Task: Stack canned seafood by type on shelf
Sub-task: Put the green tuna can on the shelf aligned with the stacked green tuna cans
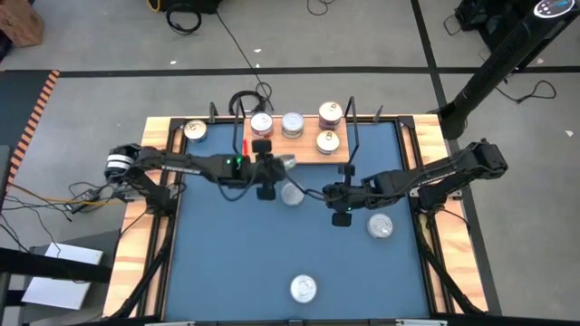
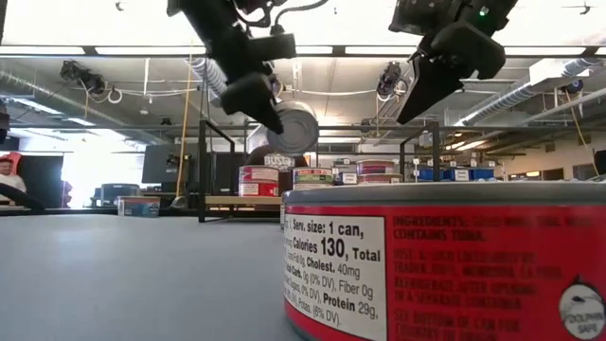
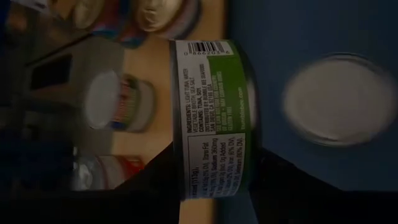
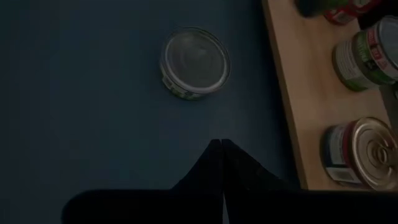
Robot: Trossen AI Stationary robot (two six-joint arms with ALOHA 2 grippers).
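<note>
Red can (image 2: 445, 265): "Serv. size: 1 can, Calories 130"

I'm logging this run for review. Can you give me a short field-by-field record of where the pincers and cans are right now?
left pincer: shut on a green-label can, held above the table near the shelf's front edge
right pincer: shut, empty, over the blue table
shelf: four cans visible on it
loose cans on table: four, one just in front of the shelf
can beside shelf: one in the blue table's back left corner
</note>
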